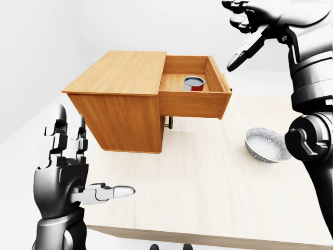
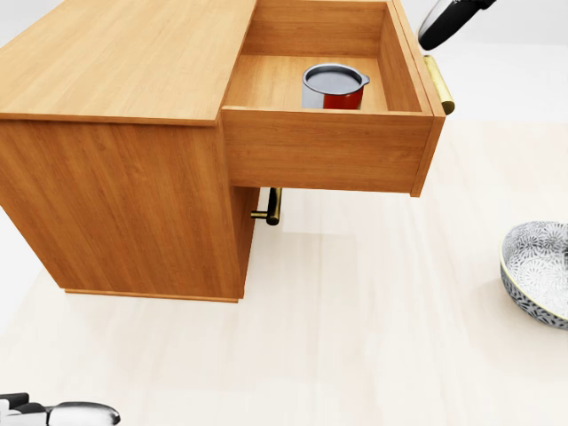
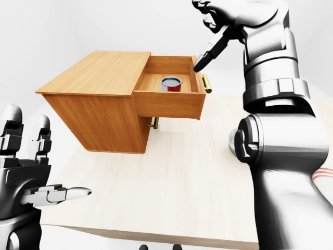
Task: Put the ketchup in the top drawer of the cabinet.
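Observation:
The wooden cabinet (image 1: 117, 104) stands on the pale table, its top drawer (image 2: 328, 146) pulled out. A red container with a grey top (image 2: 333, 87), the ketchup, stands upright inside the drawer. My right hand (image 1: 248, 28) is open and empty, raised above and to the right of the drawer, fingers pointing down at its brass handle (image 2: 438, 84). My left hand (image 1: 78, 172) is open and empty, held upright at the lower left of the left-eye view, far from the cabinet.
A patterned bowl (image 1: 267, 146) sits on the table (image 1: 208, 192) to the right of the cabinet. A lower drawer's brass handle (image 2: 272, 207) shows under the open drawer. The table's near edge runs along the bottom of the eye views.

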Robot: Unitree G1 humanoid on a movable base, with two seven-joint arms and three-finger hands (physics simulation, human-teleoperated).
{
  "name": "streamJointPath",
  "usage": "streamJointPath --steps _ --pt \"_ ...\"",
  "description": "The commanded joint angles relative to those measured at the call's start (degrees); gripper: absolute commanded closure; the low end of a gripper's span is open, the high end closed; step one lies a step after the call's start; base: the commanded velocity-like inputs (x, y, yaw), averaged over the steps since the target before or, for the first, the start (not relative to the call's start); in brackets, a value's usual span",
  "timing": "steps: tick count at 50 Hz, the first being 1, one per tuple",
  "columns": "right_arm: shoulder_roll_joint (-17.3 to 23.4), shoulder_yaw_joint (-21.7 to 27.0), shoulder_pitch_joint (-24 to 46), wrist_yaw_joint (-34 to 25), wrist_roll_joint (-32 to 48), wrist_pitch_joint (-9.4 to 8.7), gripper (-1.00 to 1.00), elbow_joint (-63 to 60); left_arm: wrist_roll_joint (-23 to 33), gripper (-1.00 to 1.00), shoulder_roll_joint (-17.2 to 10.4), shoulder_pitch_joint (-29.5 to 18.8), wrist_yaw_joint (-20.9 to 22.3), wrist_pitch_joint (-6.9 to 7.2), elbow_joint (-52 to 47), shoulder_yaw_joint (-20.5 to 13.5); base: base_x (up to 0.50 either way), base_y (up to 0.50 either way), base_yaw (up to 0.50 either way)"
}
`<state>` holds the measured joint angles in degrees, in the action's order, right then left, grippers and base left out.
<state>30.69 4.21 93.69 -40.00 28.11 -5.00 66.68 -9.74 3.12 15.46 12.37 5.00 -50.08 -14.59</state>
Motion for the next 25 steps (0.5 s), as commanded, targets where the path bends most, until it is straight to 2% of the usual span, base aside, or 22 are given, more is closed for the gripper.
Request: streamJointPath --steps 1,10,20,25 --pt "2.58 -0.25 5.6 0.0 2.49 0.0 -1.0 -3.95 -0.25 -1.0 0.1 0.11 0.15 0.0 -0.27 -0.27 0.0 0.0 0.0" --pt "5.47 -0.15 5.35 0.0 5.51 0.0 -1.0 -16.27 -0.28 -1.0 0.26 0.52 0.28 0.0 -0.97 -0.3 0.0 0.0 0.0" --pt "8.76 0.23 -5.85 0.0 12.48 0.0 -1.0 -46.53 -0.44 -1.0 0.5 0.92 0.57 0.0 -1.95 -0.56 0.0 0.0 0.0" --pt "9.77 0.75 -10.22 0.0 15.44 0.0 -1.0 -56.81 -0.71 -1.0 0.53 0.66 0.73 0.0 -1.86 -1.09 0.0 0.0 0.0"
